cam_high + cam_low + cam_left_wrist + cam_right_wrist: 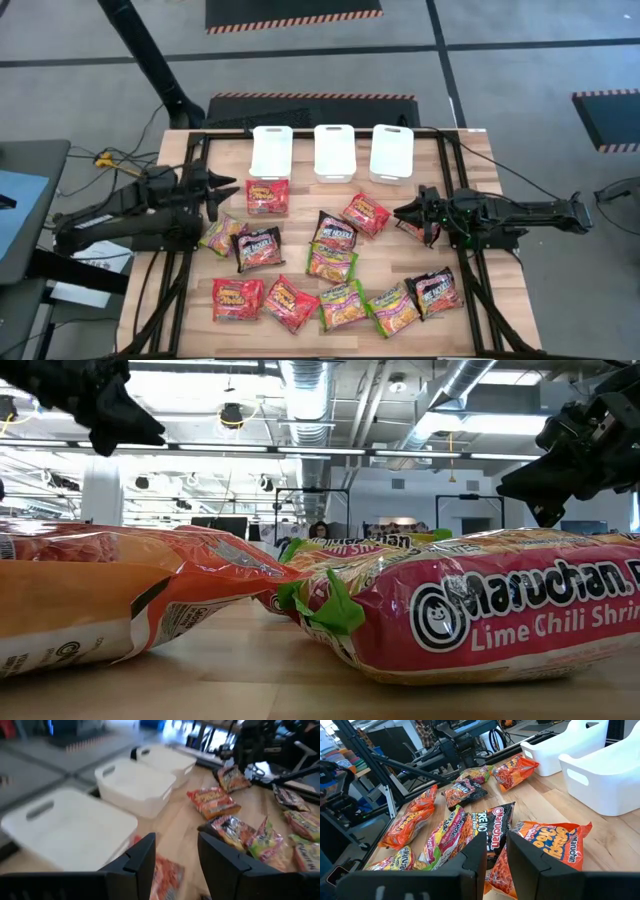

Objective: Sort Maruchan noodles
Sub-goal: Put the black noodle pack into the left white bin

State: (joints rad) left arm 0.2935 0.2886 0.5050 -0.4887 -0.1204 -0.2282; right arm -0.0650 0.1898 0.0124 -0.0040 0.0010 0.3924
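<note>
About a dozen Maruchan packets lie flat on the wooden table: red-orange ones, dark ones and green ones. My left gripper is open and hovers near the table's left side, just left of the red-orange packet in front of the left bin. My right gripper is open and hovers near the right side, over a dark packet. The low view shows both grippers raised above the packets.
Three white bins stand in a row along the far edge. A black frame borders the table. Bare wood shows between the bins and the packets, and along the near edge.
</note>
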